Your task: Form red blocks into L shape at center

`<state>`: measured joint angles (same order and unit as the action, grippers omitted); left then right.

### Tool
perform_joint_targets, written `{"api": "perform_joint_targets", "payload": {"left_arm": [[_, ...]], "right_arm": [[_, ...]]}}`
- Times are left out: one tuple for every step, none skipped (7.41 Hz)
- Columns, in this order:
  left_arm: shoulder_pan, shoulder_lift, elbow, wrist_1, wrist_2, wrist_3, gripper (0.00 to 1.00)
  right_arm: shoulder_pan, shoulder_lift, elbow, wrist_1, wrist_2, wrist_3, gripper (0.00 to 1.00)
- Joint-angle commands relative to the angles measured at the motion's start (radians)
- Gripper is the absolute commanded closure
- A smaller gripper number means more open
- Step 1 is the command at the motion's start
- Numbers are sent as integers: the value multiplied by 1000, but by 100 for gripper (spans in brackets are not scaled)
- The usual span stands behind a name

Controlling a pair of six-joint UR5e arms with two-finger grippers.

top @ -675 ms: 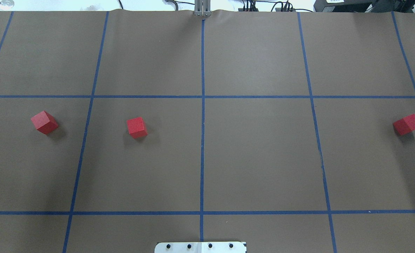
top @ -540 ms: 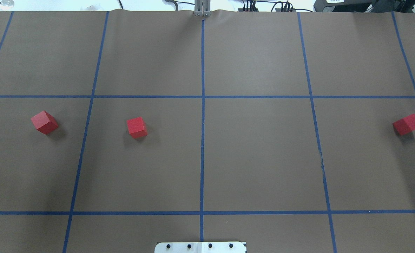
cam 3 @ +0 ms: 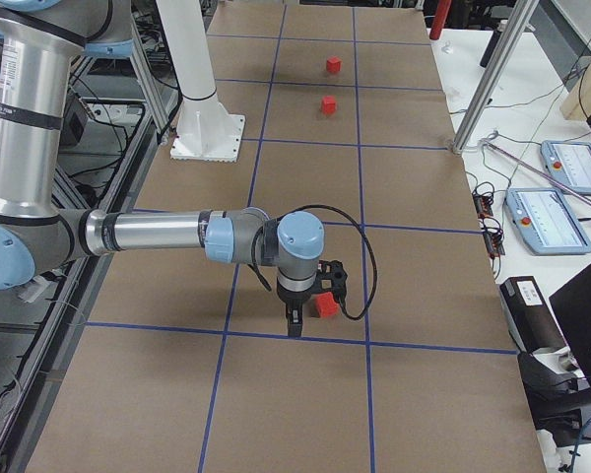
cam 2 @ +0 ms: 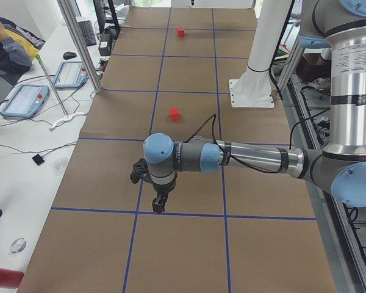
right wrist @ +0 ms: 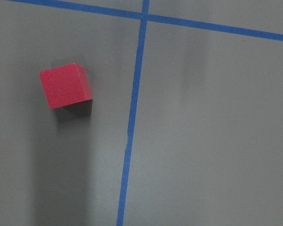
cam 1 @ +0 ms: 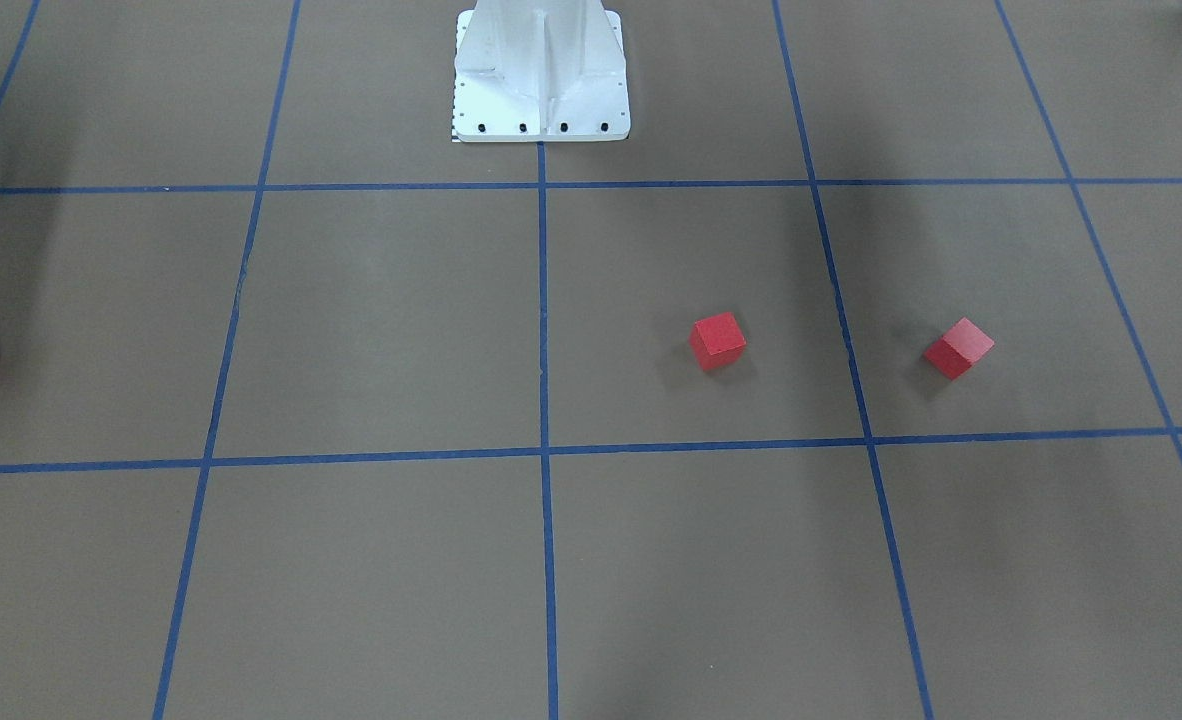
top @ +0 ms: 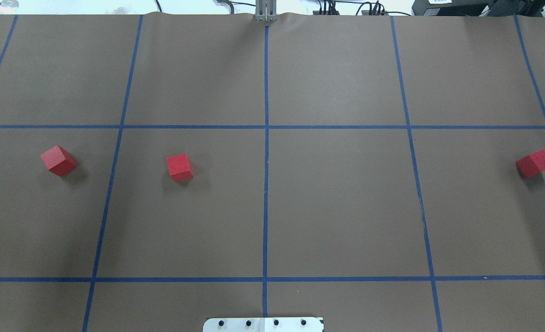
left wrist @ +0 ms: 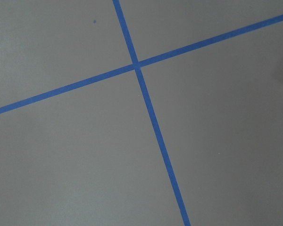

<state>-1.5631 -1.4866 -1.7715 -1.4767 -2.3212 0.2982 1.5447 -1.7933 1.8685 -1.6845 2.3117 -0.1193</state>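
Observation:
Three red blocks lie apart on the brown surface. In the overhead view one block [top: 58,160] is far left, one [top: 179,167] is left of the middle tape line, and one [top: 535,163] is far right. The center [top: 265,203] holds no block. My left gripper [cam 2: 160,207] shows only in the exterior left view, low over the table and hiding the far-left block; I cannot tell whether it is open. My right gripper [cam 3: 294,328] hangs just beside the far-right block [cam 3: 324,304]; I cannot tell its state. The right wrist view shows that block [right wrist: 65,85].
The white robot base [cam 1: 541,70] stands at the table's near edge on the middle line. Aluminium posts [cam 2: 79,49] and control tablets [cam 2: 24,101] stand beyond the far edge. A seated operator [cam 2: 3,43] is there too.

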Motion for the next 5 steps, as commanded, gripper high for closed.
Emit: {"api": "perform_joint_targets", "payload": {"left_arm": [[0, -23, -12, -2, -1, -5, 0], [0, -56, -11, -14, -1, -7, 0], [2, -75, 0, -37, -3, -7, 0], [2, -107, 7, -112, 0, -7, 0], [0, -124, 24, -160, -7, -2, 0]], "right_arm": [[0, 20, 4, 2, 25, 3, 0], [0, 58, 3, 0, 26, 4, 0], [0, 75, 4, 3, 25, 4, 0], [0, 78, 1, 81, 25, 7, 0], [0, 84, -32, 182, 25, 12, 0]]}}
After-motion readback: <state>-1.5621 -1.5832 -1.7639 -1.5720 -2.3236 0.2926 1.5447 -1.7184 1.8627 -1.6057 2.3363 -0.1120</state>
